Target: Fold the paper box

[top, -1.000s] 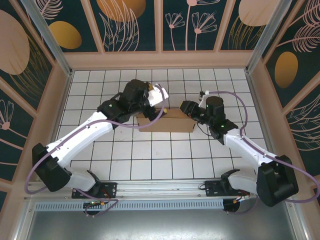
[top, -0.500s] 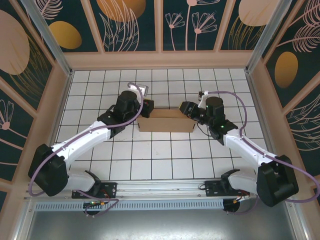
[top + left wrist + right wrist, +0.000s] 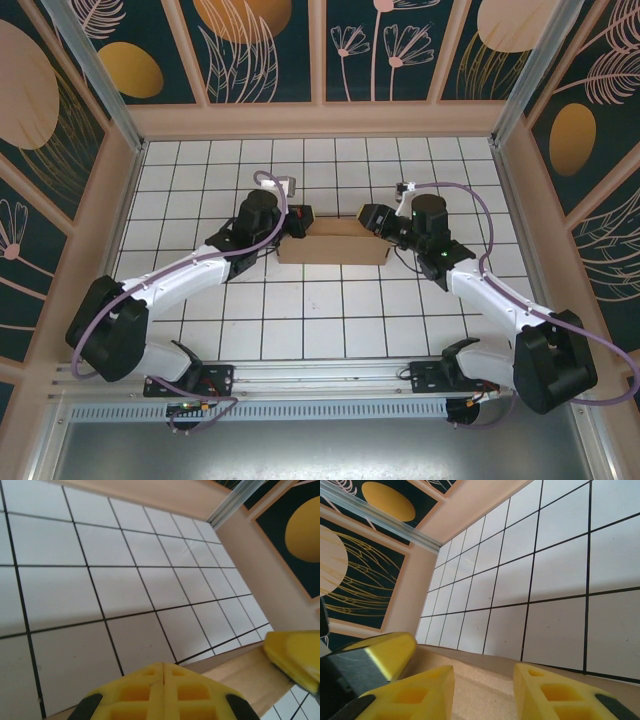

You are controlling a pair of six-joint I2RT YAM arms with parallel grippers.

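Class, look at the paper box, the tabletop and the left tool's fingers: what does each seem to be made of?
Paper box: brown cardboard, matte, grainy surface. Tabletop: smooth white sheet with a black printed grid, probably laminate, faint sheen. Left tool: yellow moulded plastic, likely, with cut-out pockets.

You've got one paper box [image 3: 335, 245], brown cardboard. Two arms: left arm [image 3: 180, 280], right arm [image 3: 490, 300]. Two grippers, one each: left gripper [image 3: 298, 220], right gripper [image 3: 372, 218]. Two yellow fingers [image 3: 555, 695] per gripper, so four in all. Two purple cables, one per arm: left cable [image 3: 262, 176], right cable [image 3: 486, 230]. Two black base brackets: left bracket [image 3: 205, 380], right bracket [image 3: 430, 378]. One tiled table [image 3: 330, 320].
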